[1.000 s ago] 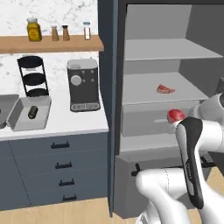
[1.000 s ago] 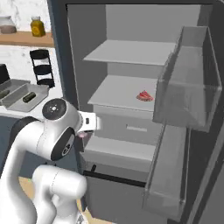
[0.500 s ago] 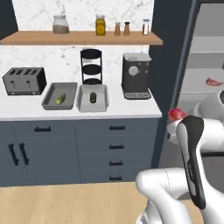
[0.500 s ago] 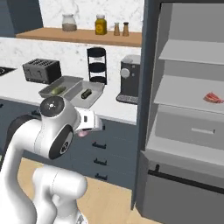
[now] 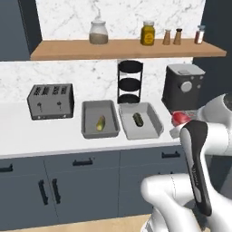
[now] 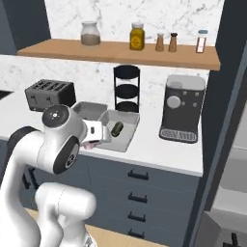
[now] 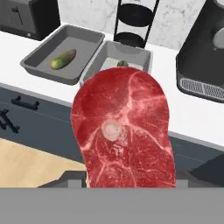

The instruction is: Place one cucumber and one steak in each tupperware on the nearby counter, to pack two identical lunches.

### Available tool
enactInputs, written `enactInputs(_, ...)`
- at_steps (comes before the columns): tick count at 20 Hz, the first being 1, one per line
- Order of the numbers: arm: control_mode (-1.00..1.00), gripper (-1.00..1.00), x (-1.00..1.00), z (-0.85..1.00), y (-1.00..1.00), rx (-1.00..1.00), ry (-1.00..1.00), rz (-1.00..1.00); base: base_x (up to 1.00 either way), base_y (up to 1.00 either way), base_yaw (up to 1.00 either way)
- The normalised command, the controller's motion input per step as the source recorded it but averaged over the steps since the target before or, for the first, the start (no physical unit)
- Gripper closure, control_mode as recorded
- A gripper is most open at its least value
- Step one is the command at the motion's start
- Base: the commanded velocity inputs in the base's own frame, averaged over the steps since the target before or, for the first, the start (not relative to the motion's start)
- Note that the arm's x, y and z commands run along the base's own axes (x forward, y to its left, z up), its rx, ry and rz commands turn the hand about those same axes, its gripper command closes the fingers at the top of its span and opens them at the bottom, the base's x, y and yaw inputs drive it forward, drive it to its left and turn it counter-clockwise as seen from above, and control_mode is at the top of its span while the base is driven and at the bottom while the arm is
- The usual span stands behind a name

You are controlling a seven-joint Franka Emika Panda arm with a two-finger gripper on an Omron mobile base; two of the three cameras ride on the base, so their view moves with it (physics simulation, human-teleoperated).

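We carry a steak (image 7: pixel 123 131) pinched in the gripper (image 5: pixel 180 121), held off the counter's (image 5: pixel 59 136) front edge, right of both tubs. Each tub already holds a cucumber: left tub (image 5: pixel 98 131), right tub (image 5: pixel 149 128). We should lift the steak over the near wall of the right tub, centre it beside that cucumber (image 5: pixel 138 119), then lower and release.

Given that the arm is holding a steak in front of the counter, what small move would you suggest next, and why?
Probably carry the steak forward over the nearer tupperware and lower it in. The end effector grips the steak short of the counter, and each tupperware holds a cucumber but no steak yet.
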Motion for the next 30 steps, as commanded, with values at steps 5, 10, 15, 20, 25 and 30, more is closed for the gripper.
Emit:
enactInputs(5, 1.0, 1.0, 0.0, 0.0, 0.0, 0.0, 0.0, 0.0, 1.0, 0.21, -0.27)
enactInputs(10, -1.0, 1.0, 0.6, -0.3, 0.2, 0.0, 0.04, -0.04, 0.4, 0.0, -0.07)
enactInputs(15, -1.0, 1.0, 0.98, -0.89, 0.46, 0.0, 0.25, 0.0, 0.0, 0.0, 0.0)
enactInputs(20, -1.0, 1.0, 0.82, -0.94, -0.22, 0.0, 0.32, 0.0, 0.0, 0.0, 0.0)
enactInputs(25, -1.0, 1.0, 0.55, -0.6, -0.3, 0.0, 0.21, 0.0, 0.0, 0.0, 0.0)
enactInputs(30, -1.0, 1.0, 0.9, -0.55, 0.0, -0.03, 0.0, 0.0, 0.0, 0.0, 0.0)
